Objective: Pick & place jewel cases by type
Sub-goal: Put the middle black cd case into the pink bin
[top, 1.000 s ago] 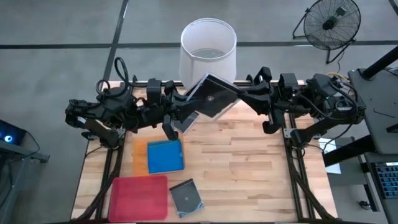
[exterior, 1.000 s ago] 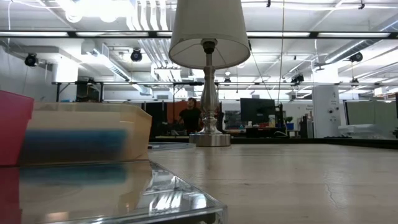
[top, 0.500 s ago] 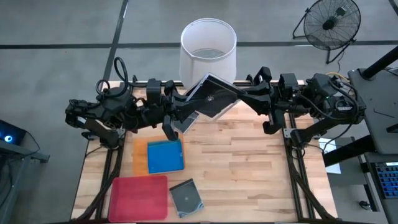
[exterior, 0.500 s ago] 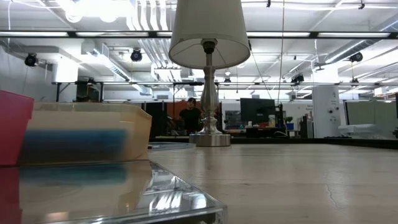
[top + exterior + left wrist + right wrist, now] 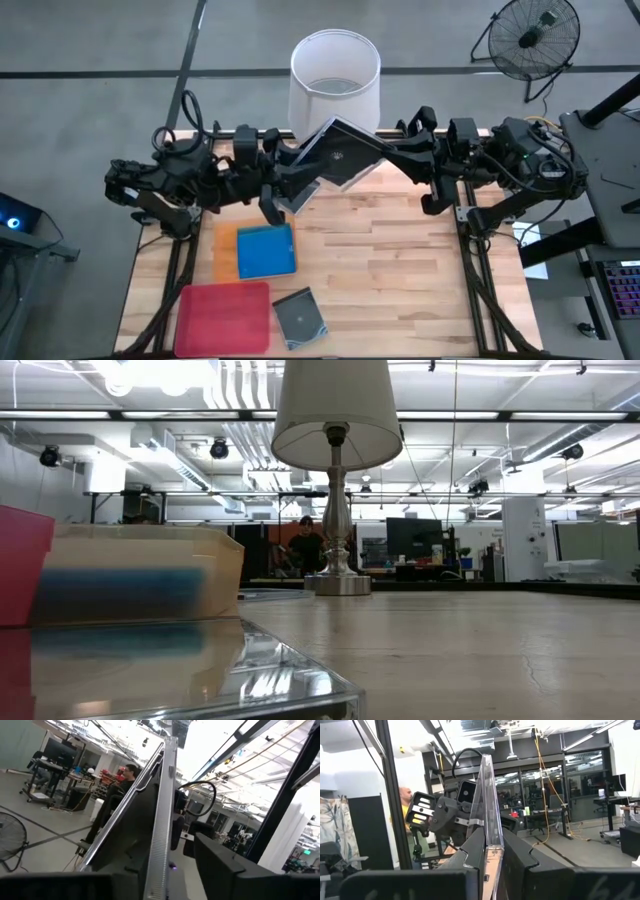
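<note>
Up at 12 o'clock: grey-transparent jewel case point(image 5: 340, 155) held in the air over the counter's point(image 5: 400, 270) far edge, tilted, between both arms – just in front of the lamp point(image 5: 335, 75).
R claw point(image 5: 380, 152): clenched on that case from the 3 o'clock side; R wrist view shows the case edge-on, pinched tight between both fingers.
L claw point(image 5: 298, 183): at the case's 9 o'clock side, released – L wrist view has the case edge-on between the fingers w/ a gap to one of them.
Blue jewel case point(image 5: 266, 250): flat on the orange tray point(image 5: 224, 250), approx 9 o'clock on the counter.
Pink tray point(image 5: 225, 318): 8 o'clock corner, near edge.
Other grey jewel case point(image 5: 300, 318): flat on the counter at 7 o'clock, just beside the pink tray, not in it.
</note>
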Robot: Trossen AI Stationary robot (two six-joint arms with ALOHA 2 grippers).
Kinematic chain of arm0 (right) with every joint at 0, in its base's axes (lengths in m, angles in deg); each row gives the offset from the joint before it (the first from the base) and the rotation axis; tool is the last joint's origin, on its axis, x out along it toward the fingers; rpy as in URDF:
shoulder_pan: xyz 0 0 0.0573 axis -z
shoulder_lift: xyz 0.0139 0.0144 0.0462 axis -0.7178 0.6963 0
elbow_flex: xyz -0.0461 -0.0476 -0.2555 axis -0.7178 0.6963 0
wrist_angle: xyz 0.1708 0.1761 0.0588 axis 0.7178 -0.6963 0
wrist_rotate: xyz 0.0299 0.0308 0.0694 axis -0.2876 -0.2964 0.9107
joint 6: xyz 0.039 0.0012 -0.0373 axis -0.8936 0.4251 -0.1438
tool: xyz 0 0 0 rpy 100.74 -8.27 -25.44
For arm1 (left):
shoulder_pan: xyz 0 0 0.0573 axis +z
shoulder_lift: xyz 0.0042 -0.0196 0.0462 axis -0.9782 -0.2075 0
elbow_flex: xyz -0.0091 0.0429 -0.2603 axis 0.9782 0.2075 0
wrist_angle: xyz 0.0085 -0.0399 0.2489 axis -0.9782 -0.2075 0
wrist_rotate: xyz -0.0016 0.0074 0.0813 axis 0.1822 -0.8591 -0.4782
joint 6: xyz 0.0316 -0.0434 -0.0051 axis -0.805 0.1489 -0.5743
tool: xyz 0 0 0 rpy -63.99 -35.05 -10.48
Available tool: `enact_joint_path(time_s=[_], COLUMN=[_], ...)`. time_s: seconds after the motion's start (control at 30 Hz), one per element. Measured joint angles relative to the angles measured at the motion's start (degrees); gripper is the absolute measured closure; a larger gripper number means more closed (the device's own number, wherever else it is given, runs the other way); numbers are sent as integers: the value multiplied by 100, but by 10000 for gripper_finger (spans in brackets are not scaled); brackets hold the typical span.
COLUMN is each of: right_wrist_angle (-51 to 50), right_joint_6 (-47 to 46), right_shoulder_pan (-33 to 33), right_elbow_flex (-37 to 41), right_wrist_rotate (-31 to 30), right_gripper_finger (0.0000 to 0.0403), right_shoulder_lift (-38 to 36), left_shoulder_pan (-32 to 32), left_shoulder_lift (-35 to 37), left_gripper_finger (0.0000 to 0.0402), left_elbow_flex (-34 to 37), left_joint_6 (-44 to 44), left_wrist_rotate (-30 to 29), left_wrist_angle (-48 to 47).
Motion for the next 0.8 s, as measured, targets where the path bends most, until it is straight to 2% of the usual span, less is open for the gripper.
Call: enact_joint_path(time_s=[0.23,0.8], right_wrist_angle=[4,-15], right_joint_6=[33,49], right_shoulder_pan=[33,42], right_elbow_flex=[0,4], right_wrist_rotate=[13,-55], right_gripper_finger=[368,369], right_shoulder_lift=[0,2], left_shoulder_pan=[-10,-136], left_shoulder_lift=[85,789], left_gripper_finger=[267,267], left_elbow_flex=[-21,-28], left_joint_6=[118,55], left_wrist_rotate=[273,260], left_wrist_angle=[-19,-900])
